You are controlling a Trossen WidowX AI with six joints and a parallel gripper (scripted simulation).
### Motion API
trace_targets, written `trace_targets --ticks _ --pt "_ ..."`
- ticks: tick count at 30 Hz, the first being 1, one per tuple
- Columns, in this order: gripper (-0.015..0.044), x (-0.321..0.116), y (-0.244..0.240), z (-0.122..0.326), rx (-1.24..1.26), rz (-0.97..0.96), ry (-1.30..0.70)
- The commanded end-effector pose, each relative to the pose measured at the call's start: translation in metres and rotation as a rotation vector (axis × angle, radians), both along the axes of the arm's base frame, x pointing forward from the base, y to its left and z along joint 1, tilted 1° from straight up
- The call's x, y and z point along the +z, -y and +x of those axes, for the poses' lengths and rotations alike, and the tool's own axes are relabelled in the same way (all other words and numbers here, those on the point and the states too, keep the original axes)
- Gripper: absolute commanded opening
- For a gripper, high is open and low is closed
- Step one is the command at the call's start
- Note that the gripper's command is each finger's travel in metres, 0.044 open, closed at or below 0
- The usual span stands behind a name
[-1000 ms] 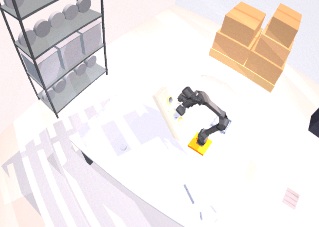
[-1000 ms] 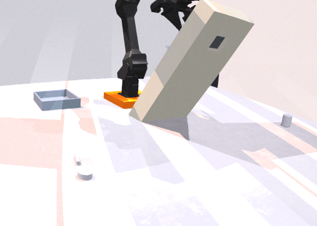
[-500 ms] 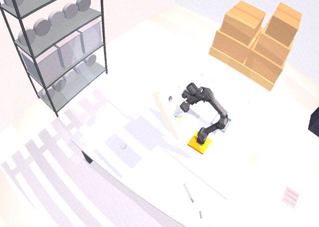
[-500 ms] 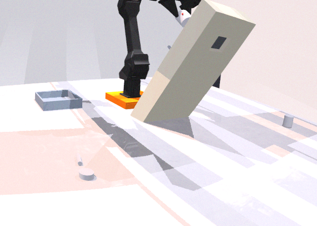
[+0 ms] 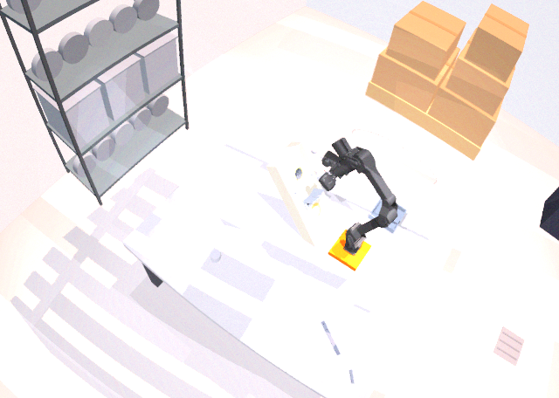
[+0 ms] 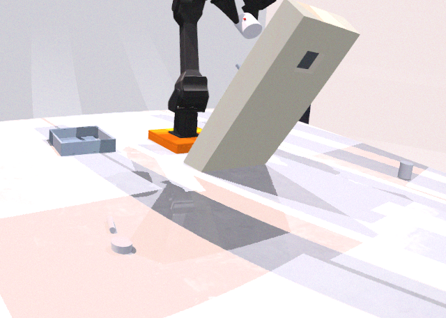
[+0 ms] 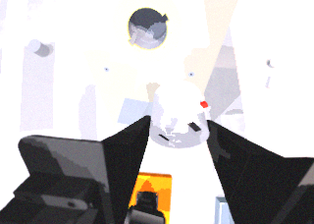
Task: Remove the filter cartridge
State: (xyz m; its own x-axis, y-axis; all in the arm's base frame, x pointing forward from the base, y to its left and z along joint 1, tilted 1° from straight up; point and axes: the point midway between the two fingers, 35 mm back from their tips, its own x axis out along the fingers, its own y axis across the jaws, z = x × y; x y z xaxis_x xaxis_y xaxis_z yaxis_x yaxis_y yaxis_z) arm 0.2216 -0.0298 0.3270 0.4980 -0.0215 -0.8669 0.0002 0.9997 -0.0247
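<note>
The white round filter cartridge point(image 6: 251, 28) point(image 7: 178, 106) is out of the panel, tilted in the air, with two dark slots and a red mark showing in the wrist view. My gripper point(image 6: 245, 18) point(image 7: 177, 122) is shut on its sides near the slotted end. The leaning service panel point(image 6: 251, 102) point(image 5: 288, 204) stands close by. Its round socket point(image 7: 147, 28) point(image 5: 298, 173) is empty, with a yellow rim and notches, apart from the cartridge. The blue-grey tray point(image 6: 81, 148) point(image 5: 378, 213) point(image 7: 219, 210) lies beside the robot base, well below the gripper and partly hidden by the arm in the top view.
The orange base plate point(image 5: 338, 250) point(image 6: 162, 139) point(image 7: 166, 190) carries the arm. A small grey cylinder point(image 5: 216, 256) point(image 6: 405, 170) point(image 7: 35, 46) stands beyond the panel. A low disc point(image 6: 121, 246) and a short rod point(image 6: 111, 225) lie on the table. A shelf rack point(image 5: 182, 60) and cartons point(image 5: 419, 37) stand farther off.
</note>
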Motion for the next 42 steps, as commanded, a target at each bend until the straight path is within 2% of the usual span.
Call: trace_targets --ticks 1,13,17,42 --pt "0.0 -0.002 0.012 0.003 0.006 0.002 0.0" --pt "0.0 -0.004 0.046 0.002 0.005 -0.001 0.013" --pt "0.0 -0.004 0.042 -0.001 -0.035 -0.005 0.008" --pt "0.0 -0.032 0.152 -0.051 -0.713 -0.006 0.017"
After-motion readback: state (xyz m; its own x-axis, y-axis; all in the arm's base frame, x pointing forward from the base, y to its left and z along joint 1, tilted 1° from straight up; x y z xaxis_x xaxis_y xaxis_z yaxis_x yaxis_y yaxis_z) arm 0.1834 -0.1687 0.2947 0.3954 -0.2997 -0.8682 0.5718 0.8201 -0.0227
